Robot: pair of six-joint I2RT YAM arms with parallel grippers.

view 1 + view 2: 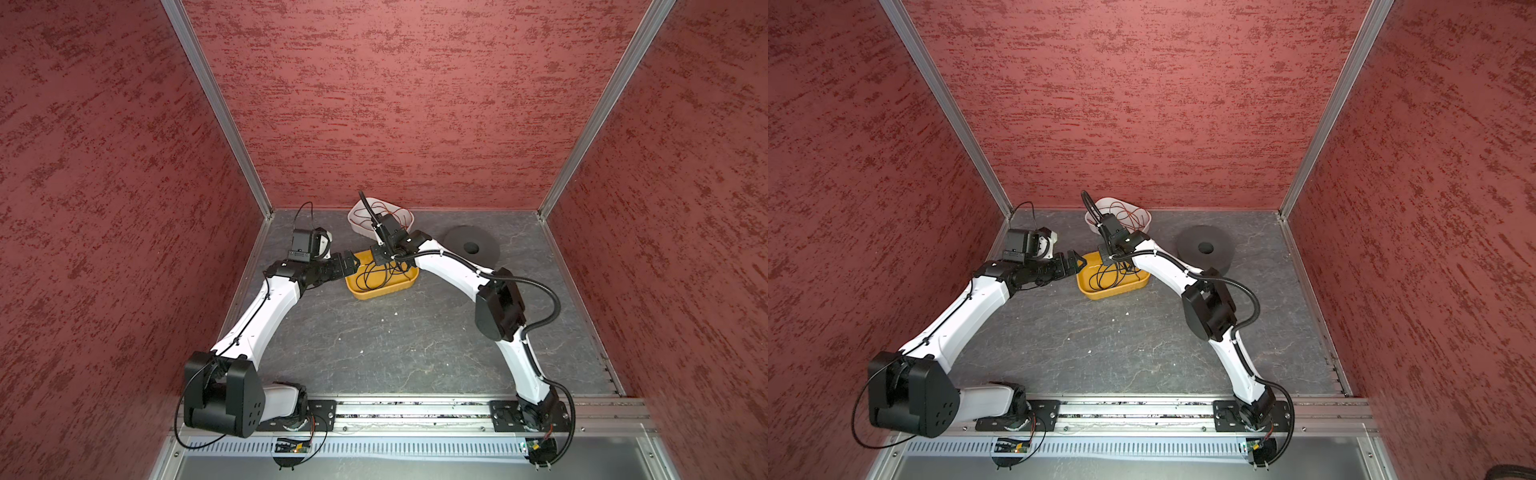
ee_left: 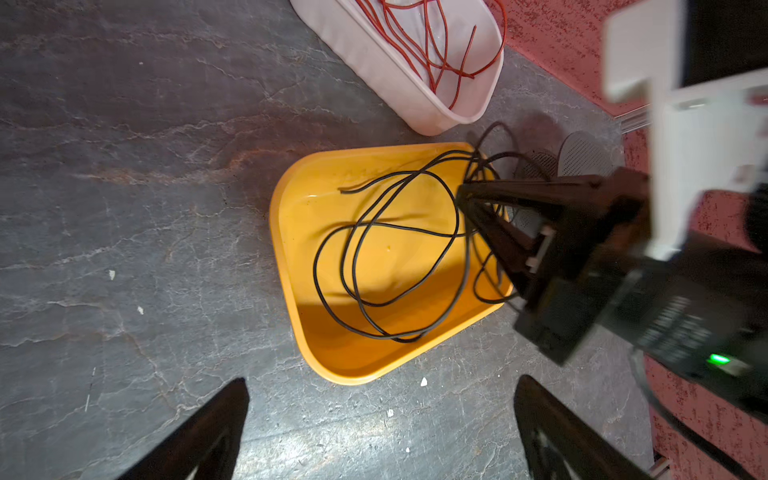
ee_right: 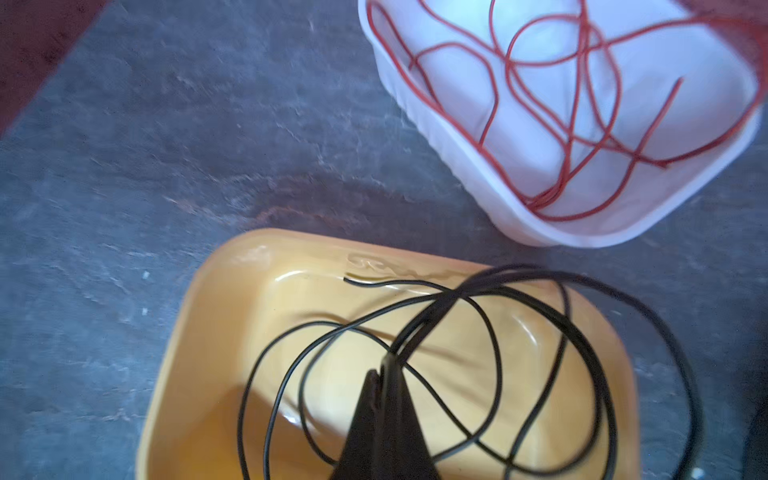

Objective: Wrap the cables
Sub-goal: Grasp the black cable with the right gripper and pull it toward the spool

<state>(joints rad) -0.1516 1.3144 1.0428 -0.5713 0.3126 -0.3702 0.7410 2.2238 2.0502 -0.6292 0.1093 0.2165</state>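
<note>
In both top views the grey, veined, stone-look table carries a glossy yellow tray with rounded corners. A white tray sits behind it, and a flat matte black disc with a centre hole lies to the right. The black cable, string-thin and smooth, lies in loose loops inside the yellow tray.

In the left wrist view the left gripper has its fingers wide apart near the yellow tray. The right gripper tapers to a point among strands at that tray's rim. Thin red wire tangles in the white tray.

In the right wrist view the right gripper's wedge-shaped fingers are pressed together on the black cable, whose strands converge at their tip.
</note>
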